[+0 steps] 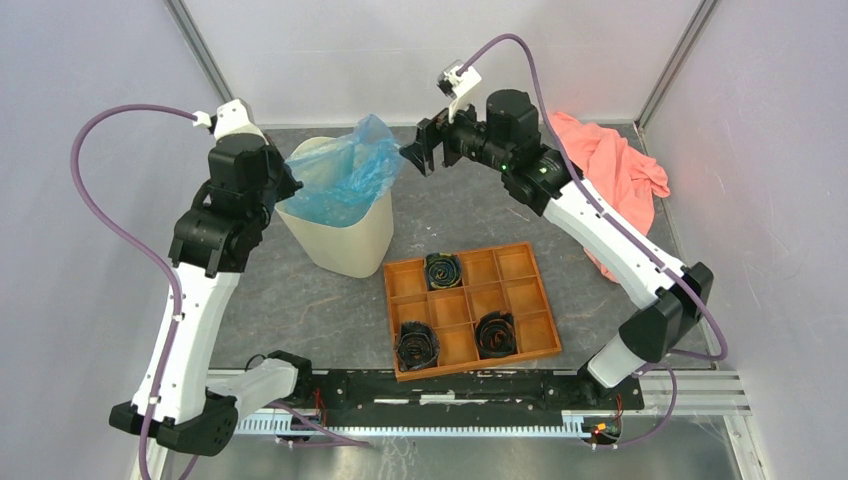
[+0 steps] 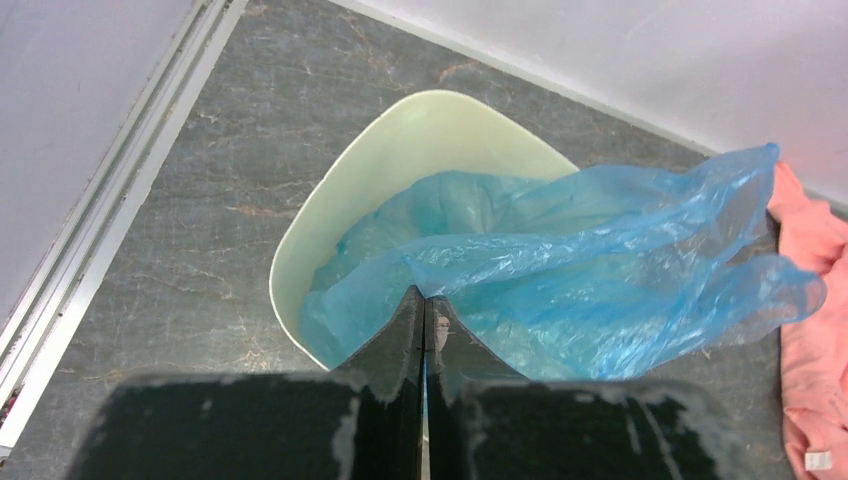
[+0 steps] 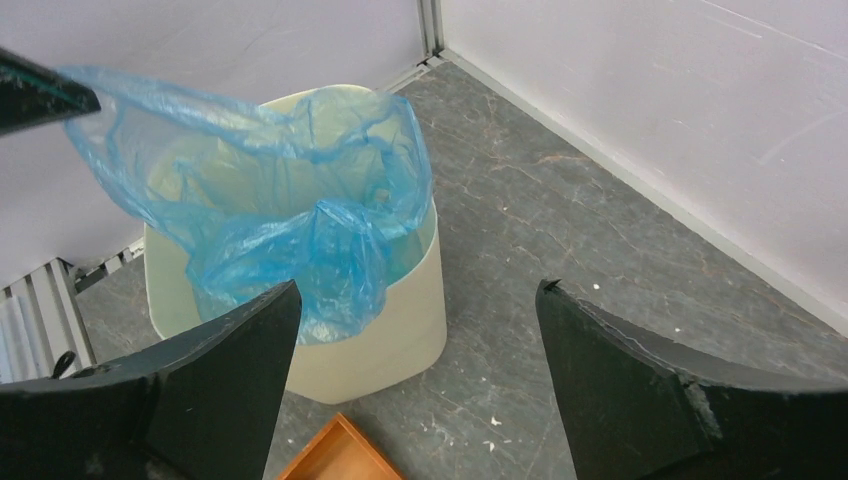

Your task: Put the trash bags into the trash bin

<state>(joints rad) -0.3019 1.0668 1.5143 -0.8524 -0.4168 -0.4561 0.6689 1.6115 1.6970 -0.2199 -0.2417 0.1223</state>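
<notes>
The cream-beige trash bin [image 1: 350, 245] stands at the back left of the table. The light-blue trash bag [image 1: 345, 170] hangs partly inside it, with its upper part bunched above the rim toward the right. My left gripper [image 1: 292, 186] is at the bin's left rim, shut on the bag's edge. In the left wrist view its tips [image 2: 423, 296] pinch the bag [image 2: 570, 260] over the bin [image 2: 400, 125]. My right gripper [image 1: 415, 152] is open and empty just right of the bag. In the right wrist view the gripper [image 3: 418, 290] faces the bag [image 3: 280, 200] and bin [image 3: 400, 320].
An orange compartment tray [image 1: 505, 265] with three black coiled rolls lies in front of the bin, and its corner shows in the right wrist view [image 3: 335, 455]. A salmon-pink cloth [image 1: 610, 165] lies at the back right, also seen in the left wrist view [image 2: 810, 300]. Walls close the back and sides.
</notes>
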